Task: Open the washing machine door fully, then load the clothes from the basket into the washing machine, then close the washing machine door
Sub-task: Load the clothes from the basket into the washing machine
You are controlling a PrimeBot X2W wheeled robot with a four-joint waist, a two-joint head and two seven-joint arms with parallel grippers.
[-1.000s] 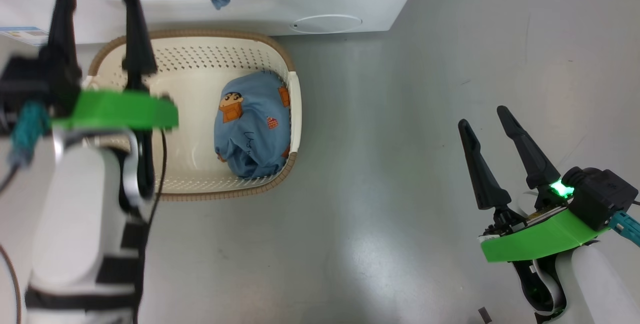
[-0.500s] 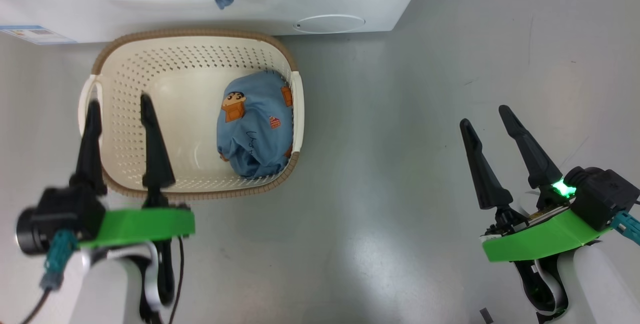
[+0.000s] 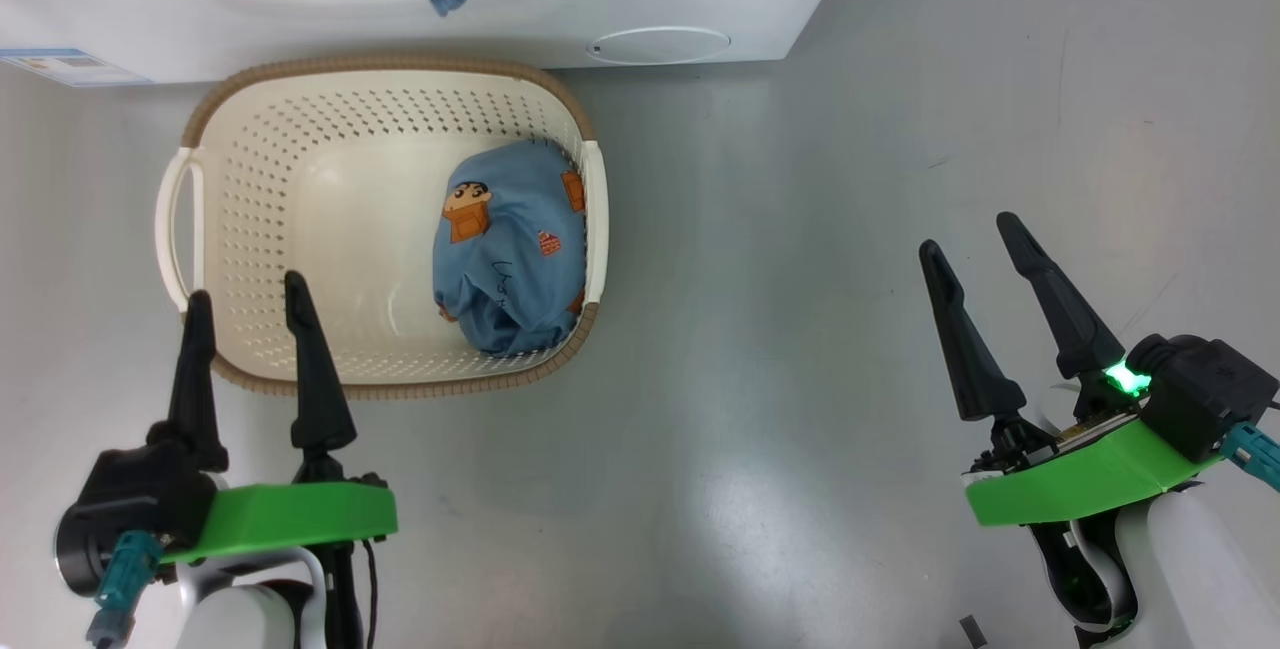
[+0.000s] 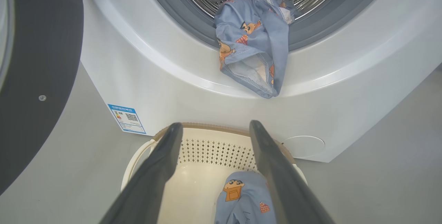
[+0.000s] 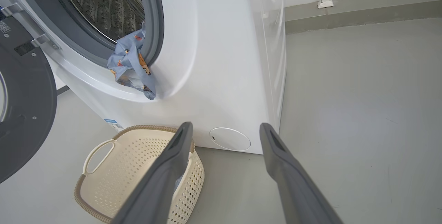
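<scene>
Left gripper [image 3: 246, 287]: fingers spread wide, empty, tips at near rim of basket [image 3: 380, 67]. First garment [image 3: 510, 259] in basket, ahead-right of tips, partly behind finger in left wrist view. Second garment [image 4: 253, 44] hangs over drum gasket [image 4: 186, 13], half out. Right gripper [image 3: 966, 233]: wide, empty, well right of basket. Washing machine door [image 4: 34, 61] open, cut off at frame edge.

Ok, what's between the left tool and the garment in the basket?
In the head view, only the bare cream floor of the basket lies between the left tool and the blue garment.
</scene>
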